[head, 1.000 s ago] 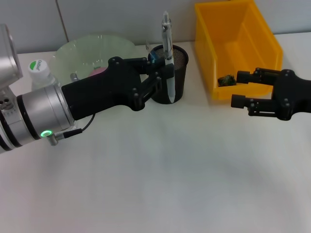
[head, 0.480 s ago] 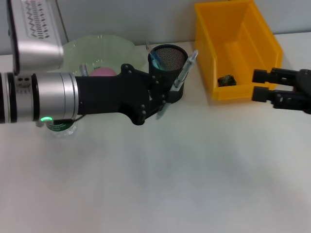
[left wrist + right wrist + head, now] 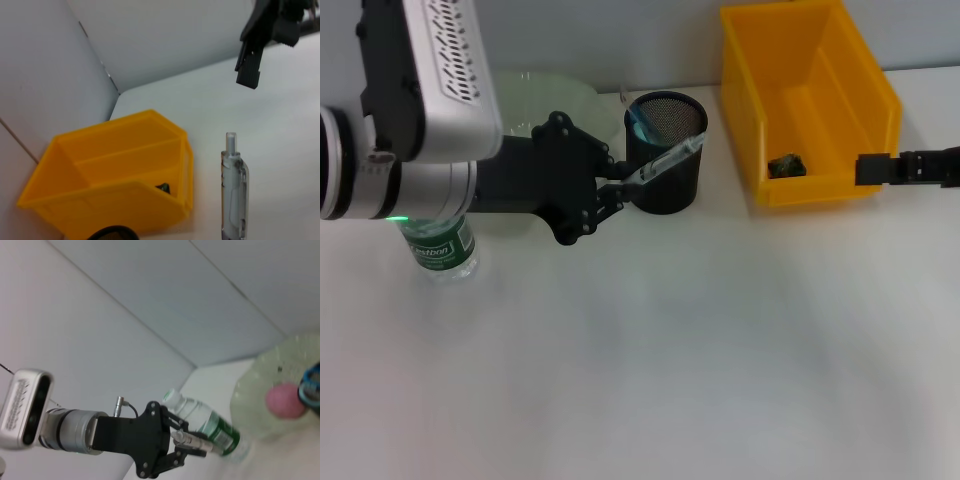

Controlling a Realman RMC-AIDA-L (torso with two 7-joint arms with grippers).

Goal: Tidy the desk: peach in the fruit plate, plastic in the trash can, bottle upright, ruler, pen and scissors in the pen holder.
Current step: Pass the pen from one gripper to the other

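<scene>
The pen (image 3: 665,163) step was in hand. The left gripper (image 3: 620,183) pinched the pen, tilted, its top over the holder's (image 3: 666,167) rim, not inside. Next it would need levelling and bringing to the right gripper. The right gripper (image 3: 905,168) was parked beside the bin (image 3: 820,60); its fingers were open. The bottle (image 3: 438,245) stood upright near the plate (image 3: 565,95), clear of the pen's way.

a white table (image 3: 670,360) fills the scene, its surface plain and smooth. behind its far edge rises a pale wall (image 3: 610,40), with a thin dark seam (image 3: 448,45) running up it at the far left. the wall shows in the wrist views too, pale grey and crossed by thin seams.
</scene>
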